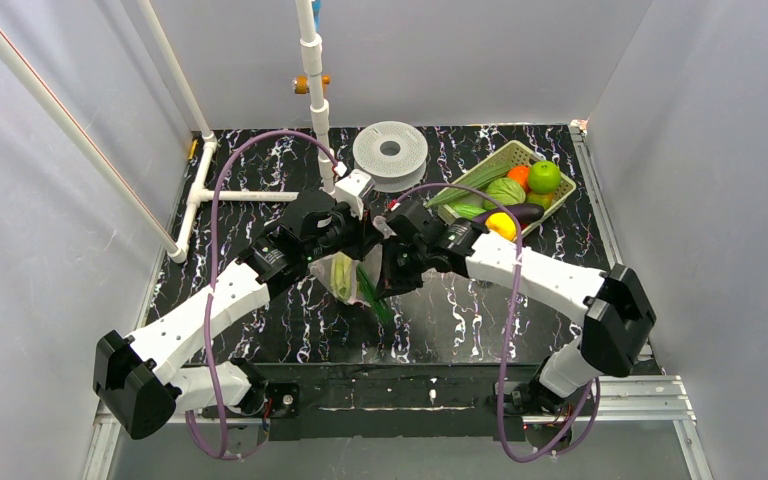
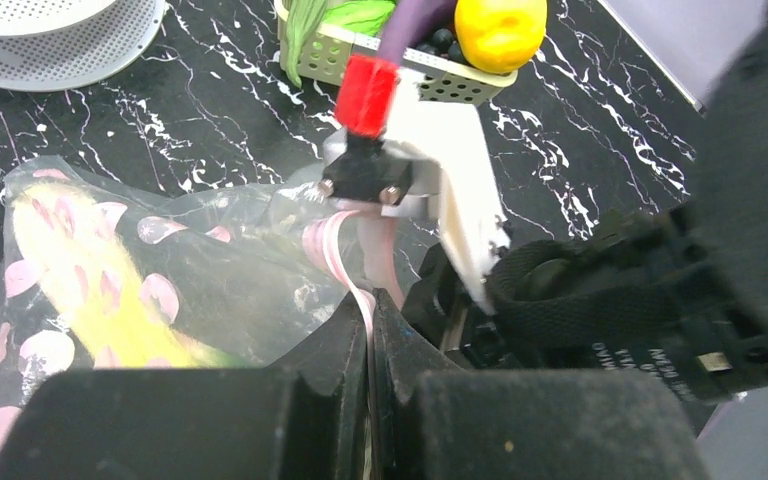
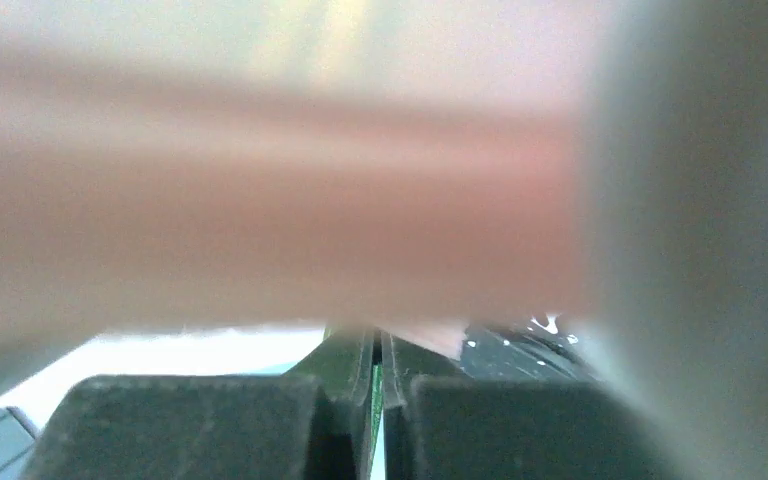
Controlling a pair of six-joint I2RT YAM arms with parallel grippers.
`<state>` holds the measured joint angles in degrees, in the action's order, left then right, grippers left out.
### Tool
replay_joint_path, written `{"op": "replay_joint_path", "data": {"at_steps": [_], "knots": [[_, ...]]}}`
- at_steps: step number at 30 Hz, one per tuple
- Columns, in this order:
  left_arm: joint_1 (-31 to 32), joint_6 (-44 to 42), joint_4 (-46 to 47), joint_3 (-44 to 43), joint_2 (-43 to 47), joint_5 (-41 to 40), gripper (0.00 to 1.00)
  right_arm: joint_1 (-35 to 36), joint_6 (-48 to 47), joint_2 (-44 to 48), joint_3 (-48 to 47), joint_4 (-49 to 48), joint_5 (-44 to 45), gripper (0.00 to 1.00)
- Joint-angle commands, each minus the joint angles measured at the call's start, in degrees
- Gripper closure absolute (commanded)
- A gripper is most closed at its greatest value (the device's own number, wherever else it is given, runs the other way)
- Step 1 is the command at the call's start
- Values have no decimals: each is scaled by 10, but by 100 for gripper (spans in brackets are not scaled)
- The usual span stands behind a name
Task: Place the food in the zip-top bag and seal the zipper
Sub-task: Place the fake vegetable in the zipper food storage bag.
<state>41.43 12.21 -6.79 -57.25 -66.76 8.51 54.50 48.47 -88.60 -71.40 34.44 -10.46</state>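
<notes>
1. Pink and out of focus, the zipper [image 3: 260, 180] fills the right wrist view, almost against the lens. Below it the right gripper [image 3: 375, 350] has its jaws pressed together on a long green vegetable.
2. Left gripper [image 2: 370, 340] is closed too, and the pink strip runs straight down between its jaws.
3. Between both arms the zip-top bag [image 2: 210, 290] hangs over the middle of the table [image 1: 460, 300], with one yellow-green piece [image 2: 90, 290] inside.
4. Most food is outside it: celery stalk [image 1: 460, 193], pale green head [image 1: 505, 190], eggplant [image 1: 520, 213] and yellow piece [image 1: 501, 225] lie in the basket [image 1: 513, 150] at the far right.
5. I judge two dangers. If the left arm pulls too hard, the thin strip may slip out or the plastic may tear. If the mouth is pressed shut now, the bag is sealed nearly empty.
6. The surface is black with white marble veins. Plain white walls [image 1: 660, 80] stand around, and a white pipe frame [image 1: 200, 195] and a white disc [image 1: 390, 150] sit at the far side.
</notes>
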Motion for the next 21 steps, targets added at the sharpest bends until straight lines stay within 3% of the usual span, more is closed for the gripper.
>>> {"op": "replay_joint_path", "data": {"at_steps": [1, 10, 17, 21], "knots": [[3, 3, 27, -7, 8, 13, 100, -2, 28, 52, 6, -53, 23, 99], [3, 3, 27, -8, 11, 12, 100, -26, 21, 123, 26, -56, 101, 99], [4, 5, 26, -9, 10, 12, 100, -24, 1, 133, 18, -40, 71, 99], [3, 10, 26, -9, 10, 16, 100, -18, 22, 158, 66, -116, 109, 99]]}}
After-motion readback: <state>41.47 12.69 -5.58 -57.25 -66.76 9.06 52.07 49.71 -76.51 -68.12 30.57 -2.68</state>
